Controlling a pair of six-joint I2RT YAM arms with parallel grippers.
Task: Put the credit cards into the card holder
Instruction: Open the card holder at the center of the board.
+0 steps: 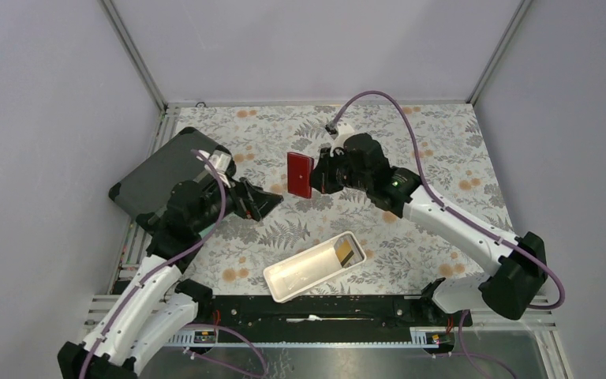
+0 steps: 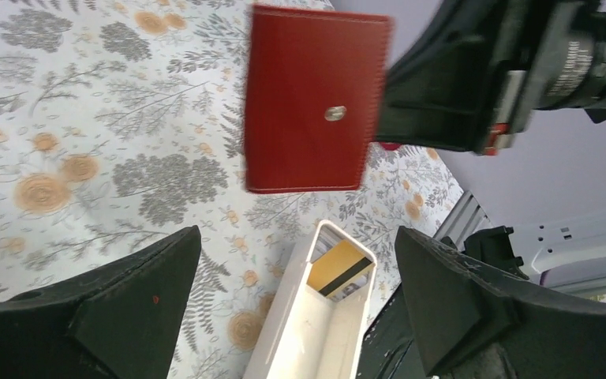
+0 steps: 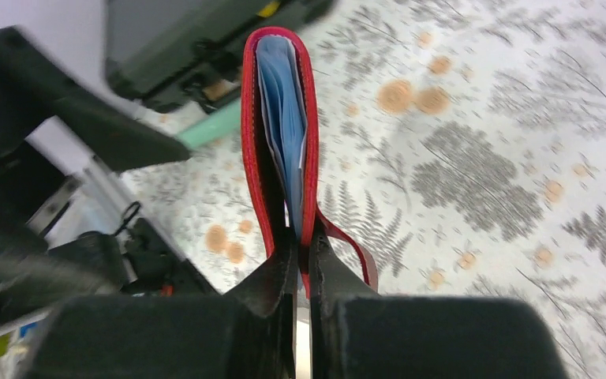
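Your right tool (image 3: 300, 260) grips the card holder (image 3: 278, 158) upright above the surface (image 1: 458, 142), blue plastic sleeves (image 3: 284, 103) inside, seemingly presenting it to your released left tool (image 1: 264, 201), while a yellow-brown card (image 2: 339, 268) lies in the tray (image 2: 300, 332)

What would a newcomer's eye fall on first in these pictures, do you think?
The red card holder, pinched by the right hand mid-scene, shows light blue plastic sleeves inside. Nearer the arms lies a white tray with a yellow-brown card at one end, and the open left hand faces the holder.
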